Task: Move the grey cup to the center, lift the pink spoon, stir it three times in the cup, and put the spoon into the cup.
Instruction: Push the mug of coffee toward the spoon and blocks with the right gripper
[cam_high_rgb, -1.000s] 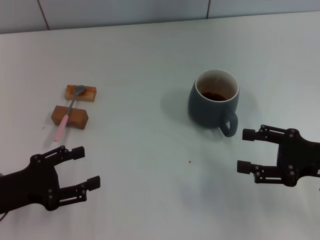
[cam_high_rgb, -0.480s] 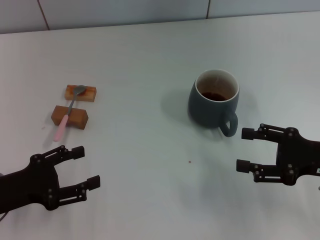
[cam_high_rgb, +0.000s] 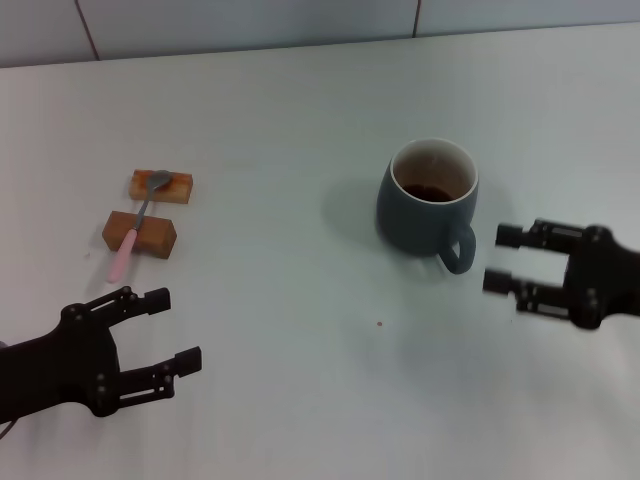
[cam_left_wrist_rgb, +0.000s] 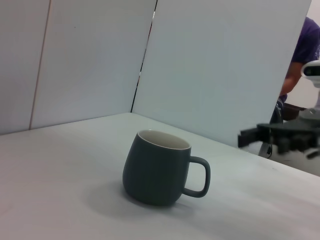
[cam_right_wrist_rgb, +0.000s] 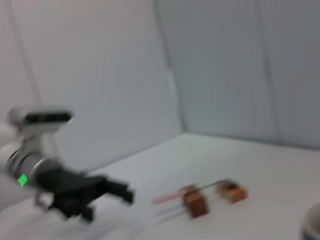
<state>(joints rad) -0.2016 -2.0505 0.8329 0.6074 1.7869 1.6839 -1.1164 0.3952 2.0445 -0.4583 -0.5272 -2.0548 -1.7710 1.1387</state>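
A: Where did the grey cup (cam_high_rgb: 428, 200) sit?
B: Right of table centre, handle facing the right gripper (cam_high_rgb: 508, 259), jaws apart, just beside it.
A: Left gripper (cam_high_rgb: 165, 330)?
B: Jaws apart, nearer the pink spoon (cam_high_rgb: 135, 229) on the blocks (cam_high_rgb: 140, 233).

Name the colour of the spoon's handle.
Pale pink; the spoon shows best in the head view.
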